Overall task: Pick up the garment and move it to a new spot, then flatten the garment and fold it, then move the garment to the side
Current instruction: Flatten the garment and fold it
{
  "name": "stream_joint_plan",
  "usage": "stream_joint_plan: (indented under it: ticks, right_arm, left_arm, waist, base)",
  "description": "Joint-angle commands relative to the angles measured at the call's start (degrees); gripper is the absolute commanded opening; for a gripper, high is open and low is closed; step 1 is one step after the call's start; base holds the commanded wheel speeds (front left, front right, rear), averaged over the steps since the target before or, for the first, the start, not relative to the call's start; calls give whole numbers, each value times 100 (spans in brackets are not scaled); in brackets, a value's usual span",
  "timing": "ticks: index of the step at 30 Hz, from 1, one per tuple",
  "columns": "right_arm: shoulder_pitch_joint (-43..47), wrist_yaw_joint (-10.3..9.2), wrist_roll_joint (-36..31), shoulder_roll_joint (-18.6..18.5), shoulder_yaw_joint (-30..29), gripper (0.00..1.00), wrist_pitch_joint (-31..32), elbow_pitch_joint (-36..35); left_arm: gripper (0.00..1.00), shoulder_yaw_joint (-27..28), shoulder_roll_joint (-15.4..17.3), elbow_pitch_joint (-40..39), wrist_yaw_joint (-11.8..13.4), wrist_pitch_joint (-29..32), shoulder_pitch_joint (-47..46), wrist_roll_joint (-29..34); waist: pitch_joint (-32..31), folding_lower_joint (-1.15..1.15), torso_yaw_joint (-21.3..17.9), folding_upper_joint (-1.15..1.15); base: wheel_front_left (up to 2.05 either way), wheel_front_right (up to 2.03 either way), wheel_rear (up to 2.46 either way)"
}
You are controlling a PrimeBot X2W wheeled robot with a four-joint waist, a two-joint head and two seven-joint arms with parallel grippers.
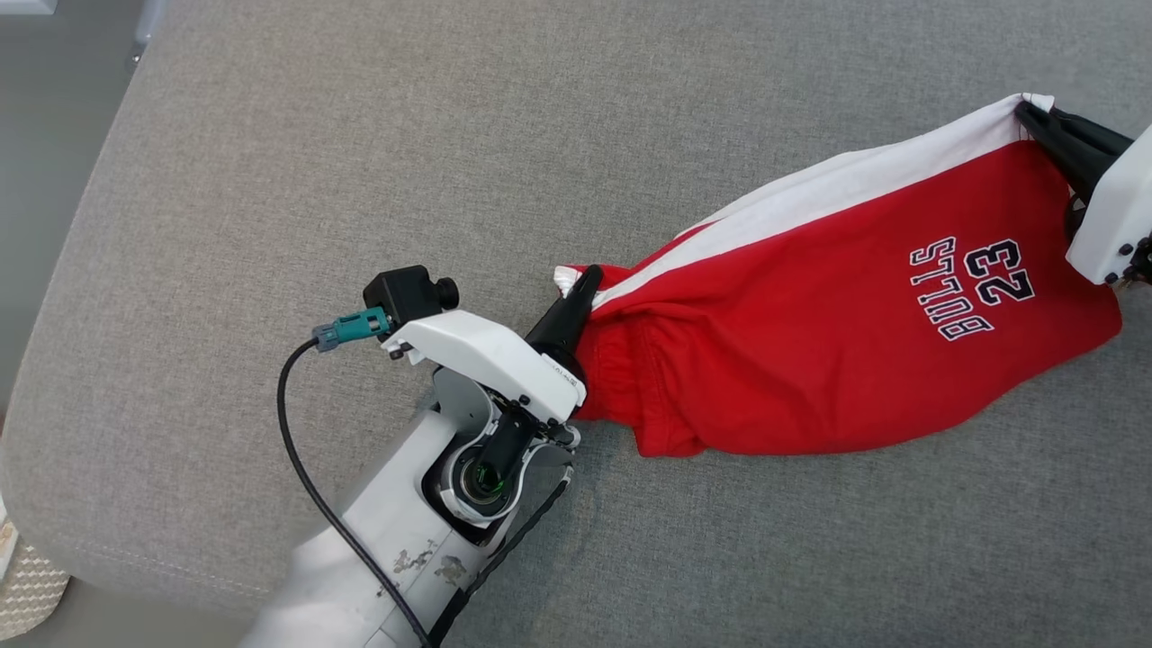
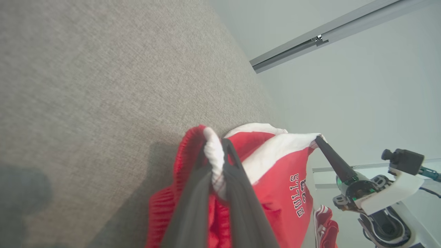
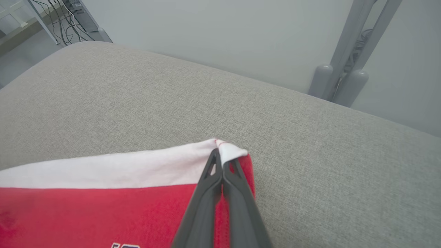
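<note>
The garment [image 1: 837, 333] is a pair of red shorts with a white side stripe and "BULLS 23" print, stretched between both grippers over the grey cushion [image 1: 270, 180]. My left gripper [image 1: 585, 281] is shut on the waistband end, pinching the white edge [image 2: 214, 155] between its dark fingers. My right gripper [image 1: 1026, 112] is shut on the white hem corner [image 3: 227, 150] at the far right. In the left wrist view the right gripper [image 2: 318, 139] holds the far corner and the garment [image 2: 286, 172] hangs between.
The grey cushion [image 3: 310, 131] spreads wide to the left and behind the garment. Its rounded left edge drops to the floor [image 1: 36, 162]. Grey metal posts [image 3: 344, 79] stand behind the cushion, and a woven basket [image 1: 27, 585] sits at the lower left.
</note>
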Motion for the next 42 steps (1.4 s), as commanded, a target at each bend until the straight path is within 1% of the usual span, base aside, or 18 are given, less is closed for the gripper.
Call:
stream_joint_plan:
  ticks: [1, 4, 5, 6, 7, 8, 9, 11, 12, 19, 27, 30, 32, 33, 38, 39, 40, 42]
  right_arm:
    - [-43, -4, 42, 10, 29, 0, -77, 40]
    - [-122, -5, 11, 27, 86, 0, -172, 133]
    - [-133, -5, 33, 38, 88, 13, -236, 164]
    - [-147, -4, 27, 46, 93, 79, -308, 202]
    - [-148, -5, 32, 57, 109, 100, -357, 241]
    - [-162, -4, 28, 66, 114, 100, -411, 291]
    - [-171, -5, 28, 81, 128, 100, -451, 332]
    - [-170, -4, 48, 120, 156, 100, -511, 434]
    - [-160, -4, 36, 145, 171, 100, -535, 500]
    - [3, -4, 3, 373, 214, 100, -1010, 827]
    - [388, -4, -415, 644, 140, 100, -1597, 994]
    - [463, -5, -760, 748, -363, 100, -1625, 899]
    - [832, -5, -1329, 848, -1104, 100, -1616, 656]
    - [832, -5, -1329, 848, -1104, 100, -1616, 656]
    - [1583, -4, -2599, 1075, -2559, 100, -1618, 64]
    - [1583, -4, -2599, 1075, -2559, 100, -1618, 64]
    - [1987, -5, -3169, 1182, -3095, 100, -1618, -200]
    - [2397, -5, -3709, 1338, -3612, 100, -1618, -487]
  left_arm:
    - [0, -19, 30, 19, -34, -31, -138, -38]
    - [0, -124, 30, 79, -37, -99, -242, -128]
    - [0, -161, 29, 98, -41, -122, -276, -144]
    - [4, -201, 28, 118, -45, -143, -318, -158]
    - [22, -236, 28, 138, -50, -163, -346, -183]
    - [42, -274, 29, 161, -45, -180, -364, -207]
    - [49, -318, 30, 186, -35, -195, -387, -224]
    - [90, -387, 29, 228, -26, -234, -438, -255]
    - [100, -415, 30, 268, -6, -270, -461, -243]
    - [100, -525, 41, 617, 27, -547, -546, -136]
    - [100, -472, 438, 898, 95, -1118, -401, 387]
    - [100, -446, 618, 870, 185, -1244, -332, 820]
    - [100, -262, 795, 731, 317, -1275, -228, 1347]
    - [100, -262, 795, 731, 317, -1275, -228, 1347]
    - [100, 274, 999, 202, 727, -1277, 170, 2734]
    - [100, 274, 999, 202, 727, -1277, 170, 2734]
    - [100, 529, 1014, -31, 853, -1278, 410, 3180]
    - [100, 707, 1033, -230, 971, -1280, 669, 3647]
  waist:
    - [29, 0, 19, 0]
    - [78, 0, 58, 0]
    - [90, 0, 68, 0]
    - [103, 0, 76, 0]
    - [113, 0, 82, 0]
    - [121, 0, 86, 0]
    - [125, 0, 89, 0]
    - [129, 0, 85, 0]
    - [124, 0, 80, 0]
    - [-81, 0, -48, 0]
    - [-605, 0, -409, 0]
    - [-788, 0, -569, 0]
    - [-964, 0, -736, 0]
    - [-964, 0, -736, 0]
    - [-1232, 0, -988, 0]
    - [-1232, 0, -988, 0]
    - [-1335, 0, -1083, 0]
    - [-1445, 0, -1170, 0]
  base:
    - [0, 0, 0]
    - [0, 0, 0]
    - [0, 0, 0]
    - [0, 0, 0]
    - [0, 0, 0]
    - [0, 0, 0]
    - [0, 0, 0]
    - [0, 0, 0]
    - [0, 0, 0]
    - [0, 0, 0]
    - [0, 0, 0]
    - [0, 0, 0]
    - [0, 0, 0]
    - [0, 0, 0]
    - [0, 0, 0]
    - [0, 0, 0]
    - [0, 0, 0]
    - [0, 0, 0]
